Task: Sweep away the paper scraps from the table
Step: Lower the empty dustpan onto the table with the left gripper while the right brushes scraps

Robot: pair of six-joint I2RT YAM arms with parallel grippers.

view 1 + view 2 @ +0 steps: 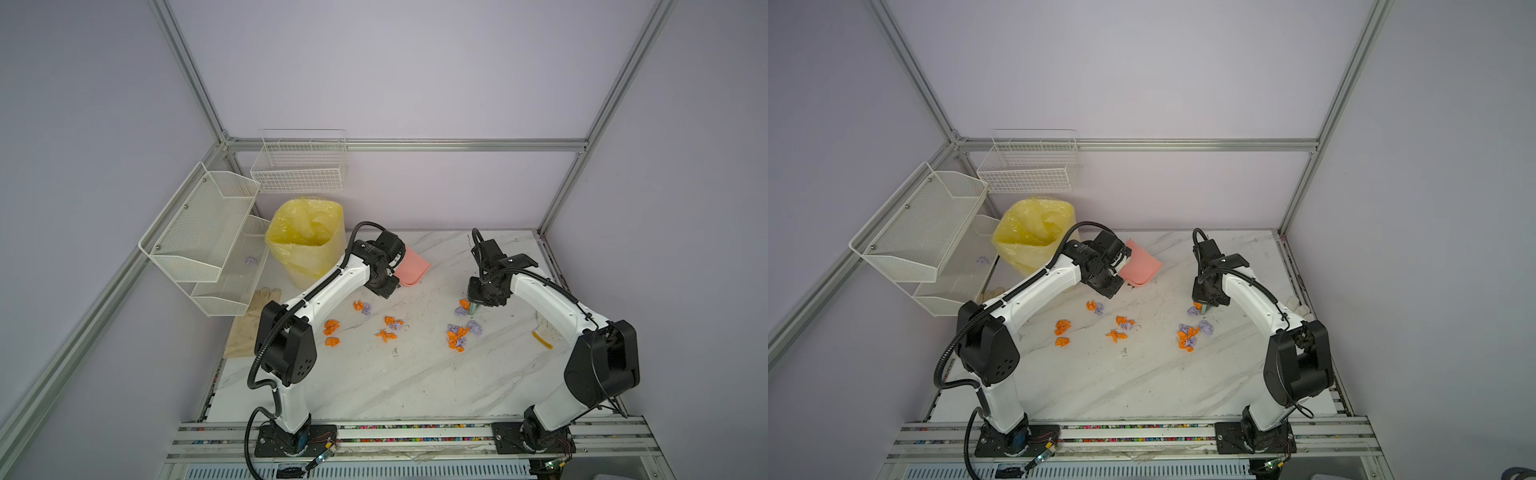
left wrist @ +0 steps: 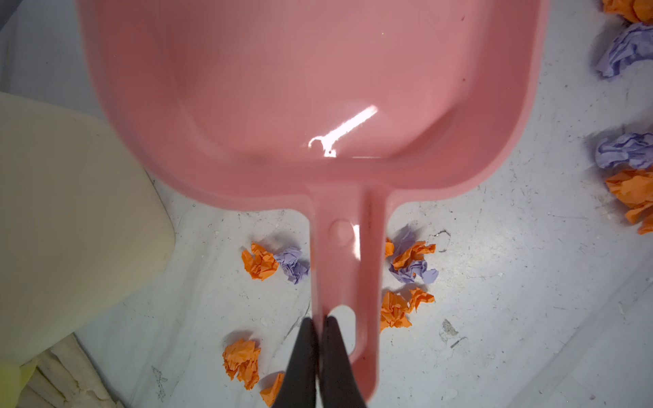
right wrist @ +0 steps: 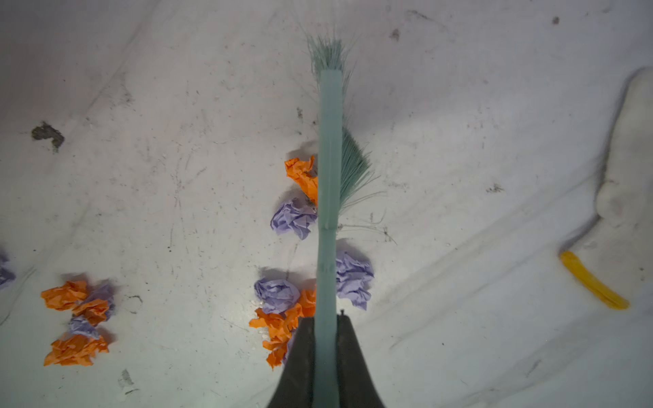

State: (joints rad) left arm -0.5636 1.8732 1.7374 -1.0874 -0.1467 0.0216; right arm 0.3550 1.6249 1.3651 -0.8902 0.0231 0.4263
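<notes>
- While the left gripper pinches the handle end of a pink dustpan, jaws closed on it, the pan hangs tilted at 12 o'clock from the middle of the table in both top views. Whether its lip touches the marble: cannot tell.
- Right gripper: jaws clamped on the handle of a teal brush. Bristles down at 2 o'clock, against 1 orange and 1 lilac wad.
- Paper scraps: orange and lilac wads on the table, strewn across its middle from 9 to 3 o'clock. Densest clump at 3 o'clock, near the brush.
- 1 lilac scrap lies in a white mesh rack, off the table at 10 o'clock.
- Yellow-lined bin at 11 o'clock; beige glove at the 9 o'clock edge; yellow strip at 3 o'clock.
</notes>
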